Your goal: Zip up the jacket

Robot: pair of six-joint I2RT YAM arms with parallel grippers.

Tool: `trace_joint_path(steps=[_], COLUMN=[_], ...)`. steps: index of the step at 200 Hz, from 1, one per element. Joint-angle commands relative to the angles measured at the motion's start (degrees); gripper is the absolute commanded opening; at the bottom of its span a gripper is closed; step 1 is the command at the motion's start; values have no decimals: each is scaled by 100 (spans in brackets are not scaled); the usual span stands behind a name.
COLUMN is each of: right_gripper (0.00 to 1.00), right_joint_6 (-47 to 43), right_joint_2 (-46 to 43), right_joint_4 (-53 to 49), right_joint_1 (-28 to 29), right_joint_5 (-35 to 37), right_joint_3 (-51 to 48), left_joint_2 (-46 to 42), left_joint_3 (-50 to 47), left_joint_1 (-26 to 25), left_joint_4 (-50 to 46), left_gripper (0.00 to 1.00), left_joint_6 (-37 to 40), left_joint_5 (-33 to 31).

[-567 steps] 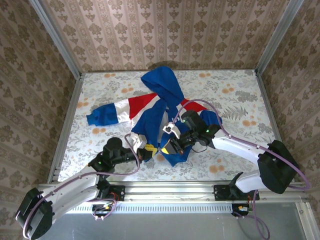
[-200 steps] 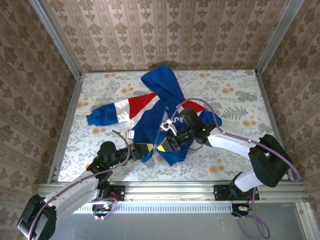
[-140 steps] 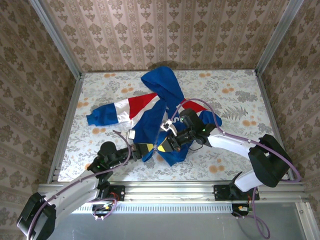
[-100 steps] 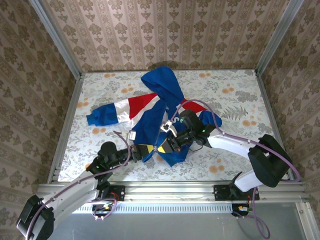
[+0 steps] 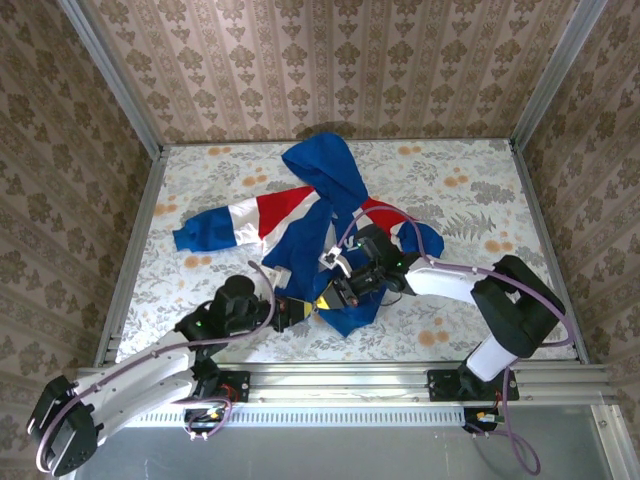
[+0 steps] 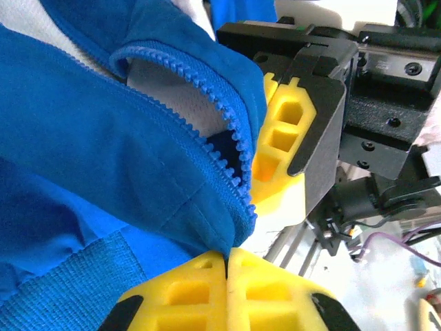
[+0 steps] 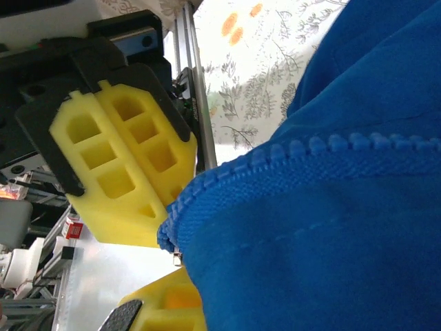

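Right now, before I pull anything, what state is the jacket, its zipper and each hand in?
jacket: lying crumpled, front open.
zipper: unzipped, its toothed edge loose and curled.
left hand: shut on the jacket's lower edge.
right hand: shut on the jacket's zipper edge.

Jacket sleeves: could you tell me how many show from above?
2: one sleeve stretched left across the table; the other sleeve bunched beside the right arm, partly hidden.
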Motion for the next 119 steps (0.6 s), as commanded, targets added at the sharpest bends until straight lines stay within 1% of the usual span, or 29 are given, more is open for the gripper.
trace_joint_path(steps=[1, 18, 38, 51, 80, 87, 101, 119], right_gripper=[0, 7, 18, 24, 34, 36, 42, 47], right_joint_6=[91, 236, 321, 375, 650, 676, 677, 628], right_joint_2=[104, 243, 440, 618, 988, 982, 851, 482], right_joint_4=[786, 1091, 1340, 1549, 2041, 2063, 1967, 1688], right_joint_1=[-194, -194, -194, -194, -194, -194, -194, -181], right_joint_5=[255, 546, 641, 650, 810, 932, 1313, 1810], right_joint_3=[-34, -121, -160, -196, -286, -310, -374, -491], left_joint_2=[263, 613, 1138, 1462, 2000, 2086, 2221, 2389], left_joint_3=[299, 541, 683, 754, 1126, 1249, 1503, 1795], left_joint_1=[-113, -119, -118, -98, 68, 123, 232, 358], left_joint_4=[-1159, -1365, -1250, -1274, -1597, -1751, -2019, -2350], left_gripper=[0, 0, 0, 0, 0, 0, 0, 0], left_joint_6=[372, 429, 451, 439, 428, 439, 495, 525], left_joint_5=[-35, -57, 160, 172, 97, 74, 77, 131])
